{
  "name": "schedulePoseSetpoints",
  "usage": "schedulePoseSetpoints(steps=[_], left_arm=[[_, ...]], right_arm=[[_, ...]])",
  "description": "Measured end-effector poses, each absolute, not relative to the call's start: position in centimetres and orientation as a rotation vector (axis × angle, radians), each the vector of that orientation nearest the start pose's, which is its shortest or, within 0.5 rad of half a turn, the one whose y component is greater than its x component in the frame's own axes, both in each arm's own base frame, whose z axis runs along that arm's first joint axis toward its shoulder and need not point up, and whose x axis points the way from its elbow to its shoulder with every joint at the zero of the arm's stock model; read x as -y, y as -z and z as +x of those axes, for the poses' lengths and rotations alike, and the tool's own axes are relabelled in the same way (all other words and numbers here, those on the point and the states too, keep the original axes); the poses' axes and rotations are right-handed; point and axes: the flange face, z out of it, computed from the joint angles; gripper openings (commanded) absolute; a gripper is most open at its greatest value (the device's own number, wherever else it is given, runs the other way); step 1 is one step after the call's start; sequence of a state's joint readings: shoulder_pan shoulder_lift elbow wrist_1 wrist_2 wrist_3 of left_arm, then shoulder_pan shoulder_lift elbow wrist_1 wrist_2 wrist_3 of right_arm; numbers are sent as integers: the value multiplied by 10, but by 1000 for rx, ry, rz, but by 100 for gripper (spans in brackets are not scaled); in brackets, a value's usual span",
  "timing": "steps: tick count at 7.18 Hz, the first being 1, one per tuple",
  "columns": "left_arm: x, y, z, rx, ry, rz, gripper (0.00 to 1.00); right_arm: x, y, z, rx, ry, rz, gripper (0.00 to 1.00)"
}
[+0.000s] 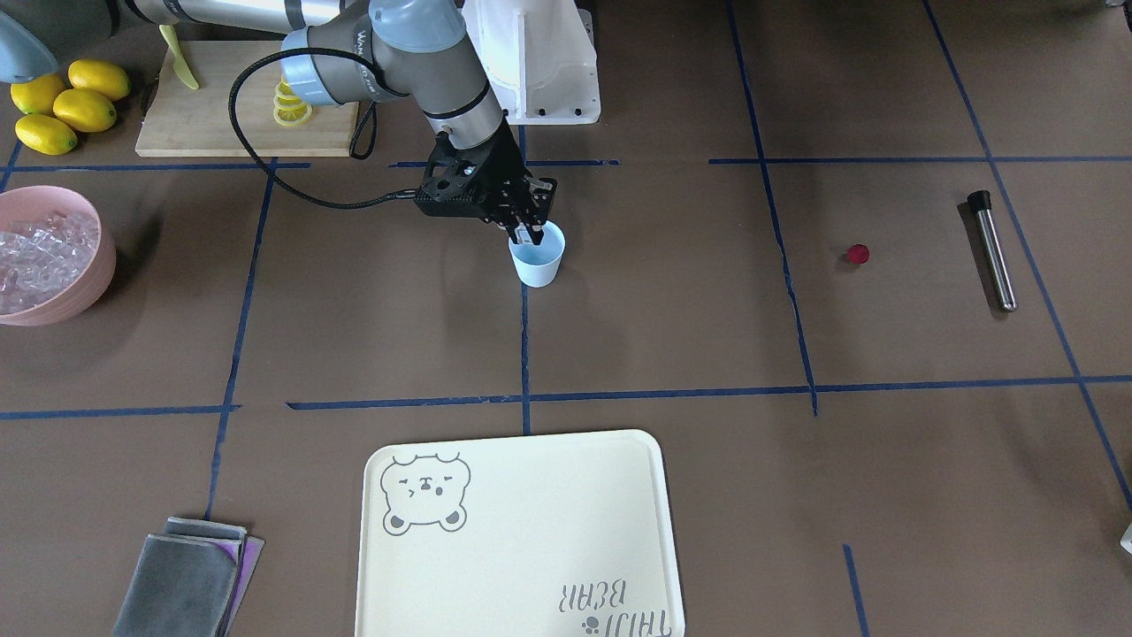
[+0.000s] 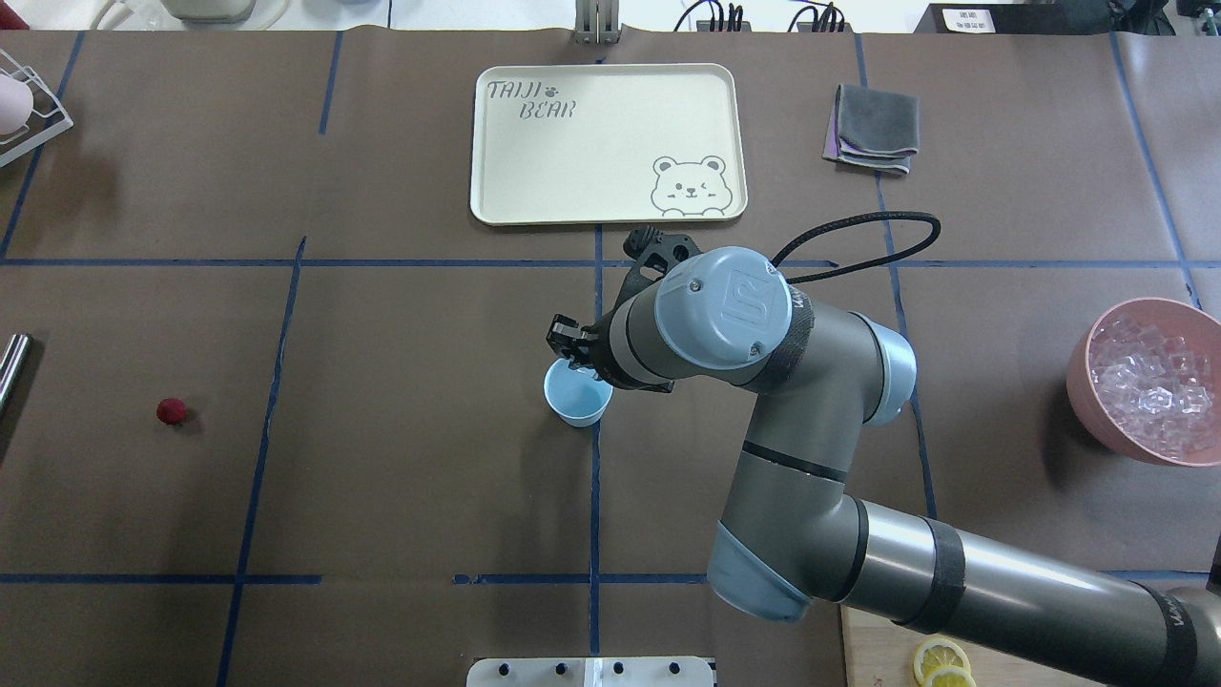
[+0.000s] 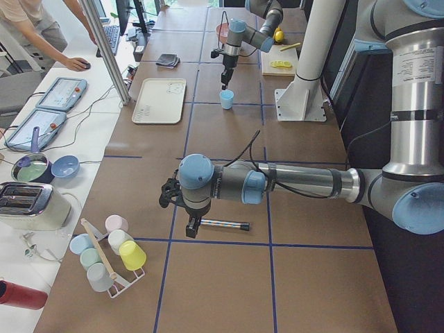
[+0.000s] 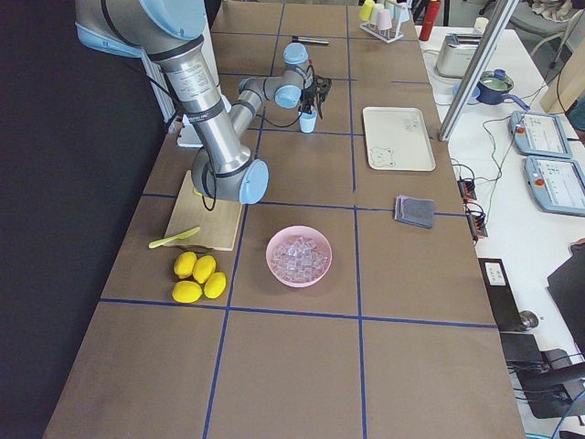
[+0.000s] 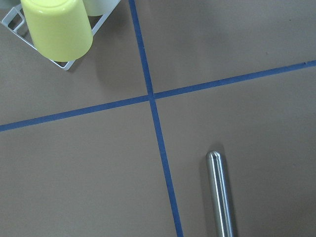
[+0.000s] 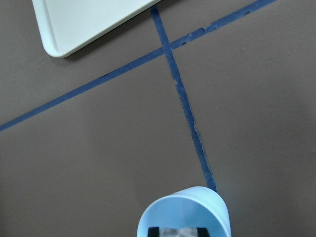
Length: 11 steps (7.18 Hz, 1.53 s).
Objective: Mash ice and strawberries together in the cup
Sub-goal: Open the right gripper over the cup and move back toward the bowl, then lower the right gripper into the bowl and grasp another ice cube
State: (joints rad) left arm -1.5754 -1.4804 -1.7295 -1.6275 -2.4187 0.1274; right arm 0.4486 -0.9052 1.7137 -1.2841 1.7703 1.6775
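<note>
The pale blue cup (image 1: 538,258) (image 2: 577,396) stands upright mid-table. My right gripper (image 1: 528,234) (image 6: 177,231) points down into its mouth, the fingers closed on a small clear ice cube (image 6: 178,233) just inside the rim. More ice (image 2: 1152,382) fills the pink bowl (image 2: 1083,386) (image 1: 104,265). The dark-red strawberry (image 1: 857,255) (image 2: 172,411) lies alone on the table, far from the cup. My left gripper (image 3: 192,225) shows only in the left side view, hovering over a steel rod (image 3: 223,224) (image 5: 220,197); I cannot tell whether it is open or closed.
A cream bear tray (image 2: 610,143) lies beyond the cup, with folded grey cloths (image 2: 873,129) beside it. Lemons (image 1: 66,106) and a cutting board (image 1: 230,115) with lemon slices sit near the robot's base. A rack of cups (image 3: 111,253) stands near the left arm. A person (image 3: 41,31) is at a side desk.
</note>
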Motion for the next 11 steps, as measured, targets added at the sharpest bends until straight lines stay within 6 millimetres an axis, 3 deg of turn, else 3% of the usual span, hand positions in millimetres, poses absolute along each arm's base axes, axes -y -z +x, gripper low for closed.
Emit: schedulePoseSetpoints(steps=[2,4,5,6,7,8,11], left_arm=[[457,-604,-60,-847,-172,185,100],[436,-594,-60,-848,-175,195,100],[431,-594,-60,-848,-174,193,100],[429,-595,-60,-848,-172,189,100],[428,-597,-60,-848,-170,186,100],[427,-601,-60,-848,-168,180,100],[423,-607,-60,-849,-163,168,100]], right_arm=[[392,-168,-551,1111,-407,21,100],[394,-166,-551,1113,-421,34,100],[397,-166,-546,1117,-422,36,100],[408,-175,-523,1118,-419,25,100],[423,-200,-481,1110,-398,5,100],[433,-237,-428,1089,-356,4,100],[437,-374,-285,946,-248,13,99]])
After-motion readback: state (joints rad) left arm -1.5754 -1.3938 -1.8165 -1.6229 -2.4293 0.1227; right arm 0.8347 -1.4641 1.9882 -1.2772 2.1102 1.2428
